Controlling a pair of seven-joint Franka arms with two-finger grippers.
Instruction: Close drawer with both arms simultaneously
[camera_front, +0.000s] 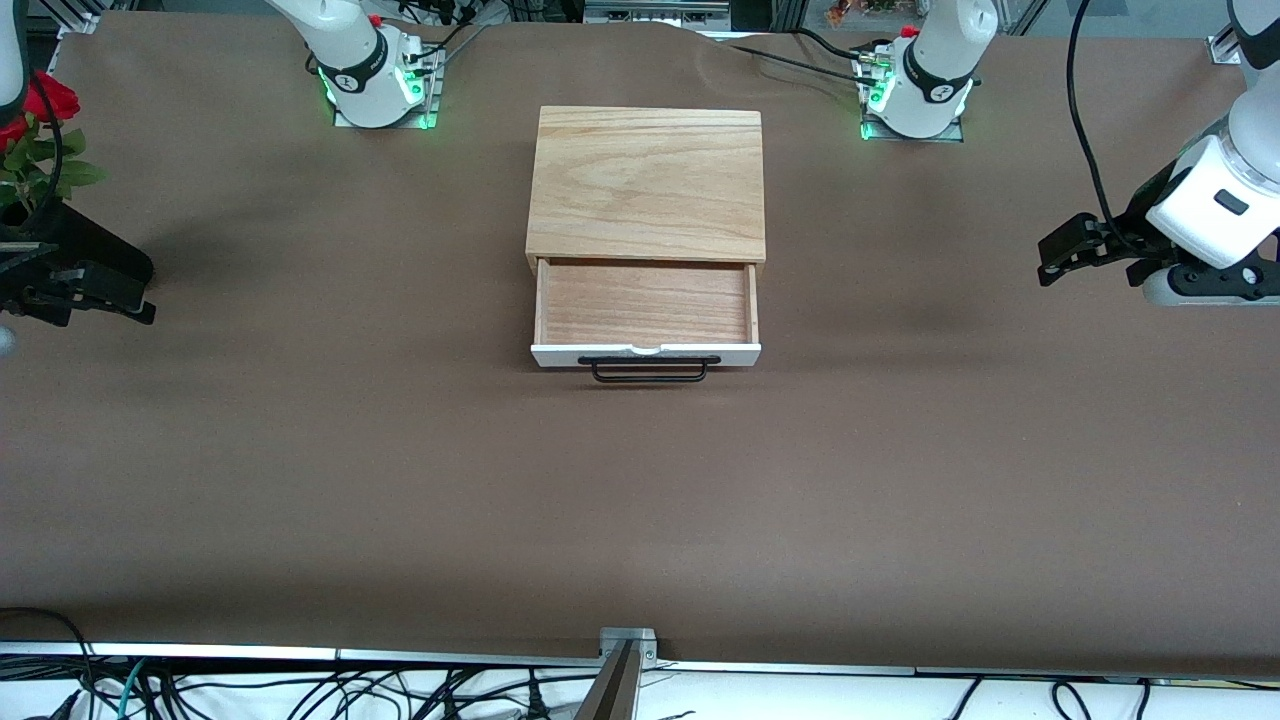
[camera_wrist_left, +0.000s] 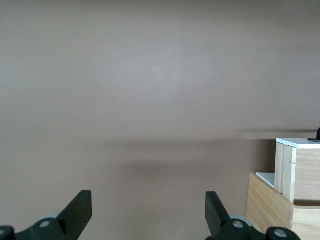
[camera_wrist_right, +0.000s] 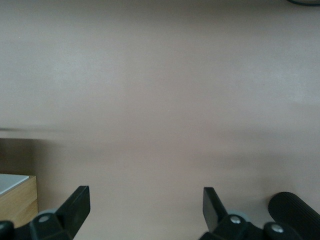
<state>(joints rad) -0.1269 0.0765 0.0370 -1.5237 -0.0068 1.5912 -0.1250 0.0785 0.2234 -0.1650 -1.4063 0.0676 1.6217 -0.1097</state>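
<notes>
Right now the drawer sits pulled out of its box mid-table, white front and black handle facing the front camera. Brown cloth covers the whole table. The left gripper hangs over the cloth at its arm's end, jaws spread wide; the right gripper likewise at its own end, released. Red flowers stand beside it.

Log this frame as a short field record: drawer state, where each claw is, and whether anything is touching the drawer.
drawer: pulled out of the box, nothing in it
handle: on the white front, facing the front camera
left claw: open, over bare table at its own end
right claw: open, over the table at its own end
contact with drawer: none
</notes>
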